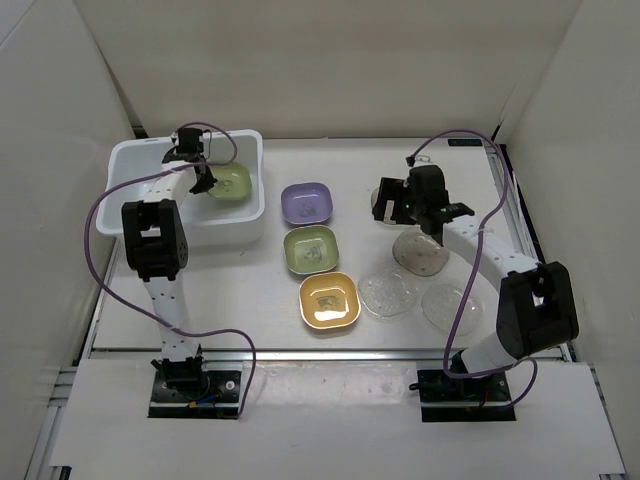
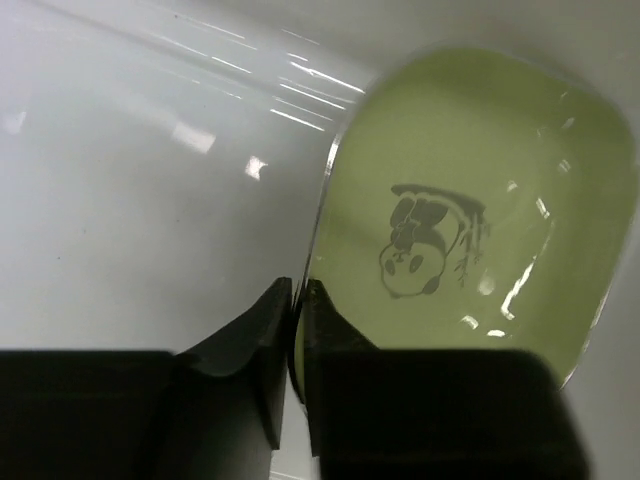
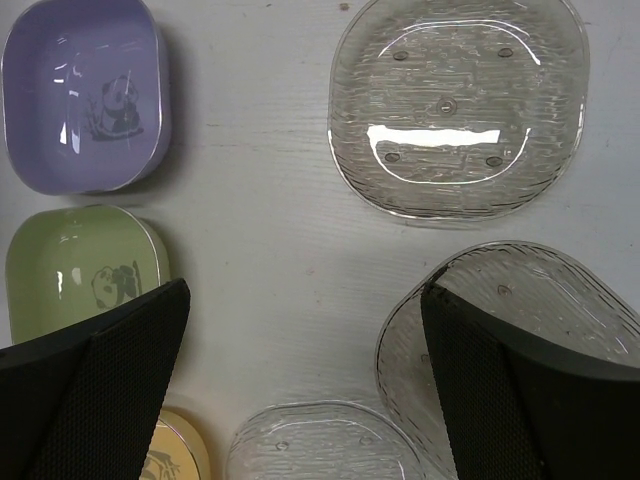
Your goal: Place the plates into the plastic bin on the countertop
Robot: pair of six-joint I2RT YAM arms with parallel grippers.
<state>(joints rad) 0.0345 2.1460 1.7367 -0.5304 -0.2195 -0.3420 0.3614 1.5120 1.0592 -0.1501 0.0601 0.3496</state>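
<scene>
My left gripper [image 1: 203, 180] [image 2: 297, 300] is inside the white plastic bin [image 1: 140, 165] [image 2: 140, 200], shut on the rim of a pale green plate [image 1: 233, 182] [image 2: 470, 200] with a panda print. On the countertop [image 1: 300, 165] lie a purple plate [image 1: 306, 203] [image 3: 85, 95], a second green plate [image 1: 311, 250] [image 3: 75, 270] and a yellow plate [image 1: 329, 301] [image 3: 178, 455] in a column. Four clear plates [image 1: 389, 294] [image 3: 460, 105] lie to their right. My right gripper [image 1: 392, 203] [image 3: 305, 290] hovers open over bare countertop between the plates, holding nothing.
Metal rails [image 1: 510, 200] edge the countertop on the right and at the front. White walls close in the back and both sides. The right finger [image 3: 500, 390] partly covers one clear plate [image 3: 520, 300].
</scene>
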